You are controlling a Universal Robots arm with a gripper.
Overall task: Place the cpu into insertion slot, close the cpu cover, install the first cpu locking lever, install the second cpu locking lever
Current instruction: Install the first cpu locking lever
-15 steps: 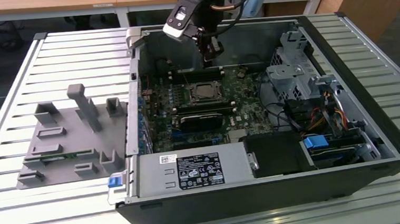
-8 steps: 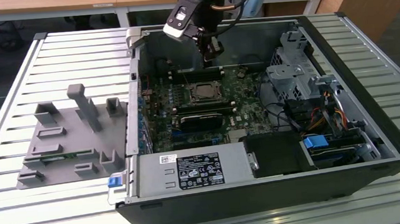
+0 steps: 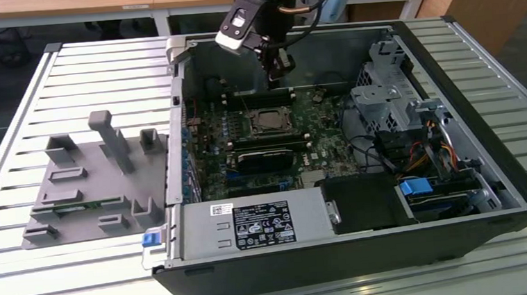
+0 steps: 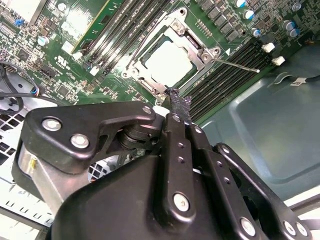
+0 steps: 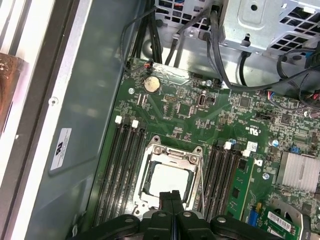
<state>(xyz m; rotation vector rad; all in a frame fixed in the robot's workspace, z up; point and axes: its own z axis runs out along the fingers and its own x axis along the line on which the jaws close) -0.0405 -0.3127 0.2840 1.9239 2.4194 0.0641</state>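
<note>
Here, at the exterior view's left, a grey moulded fixture (image 3: 90, 180) with upright posts lies on the slatted metal table (image 3: 19, 102), just beside the open computer case (image 3: 346, 267). Along the lower middle of that frame, a labelled power supply box (image 3: 250, 225) sits inside the case's near wall, and above it lies the green motherboard (image 3: 323, 140). Near the middle of the board, the cpu (image 5: 170, 180) sits flat in the insertion slot (image 5: 146, 177), its pale metal face showing through the window of the cpu cover (image 5: 172, 152). The cover lies down over the chip and frames it on all sides. Rows of long black memory slots (image 5: 125, 165) run along both sides of the socket. In the second wrist view, a thin metal lever rod (image 4: 235, 65) sticks out from one corner of the socket, slanting over the neighbouring memory slots. The gripper (image 3: 280, 77) hangs from the arm in the upper middle of the exterior view, just above the socket's far edge. Both wrist views show its two black fingers (image 5: 168, 200) pressed together with nothing between them, their tip close to the socket's rim. Whether the tip touches the rim is unclear. Toward the exterior view's right stand a perforated metal drive cage (image 3: 381, 104) and a bundle of coloured cables (image 3: 431, 153).
</note>
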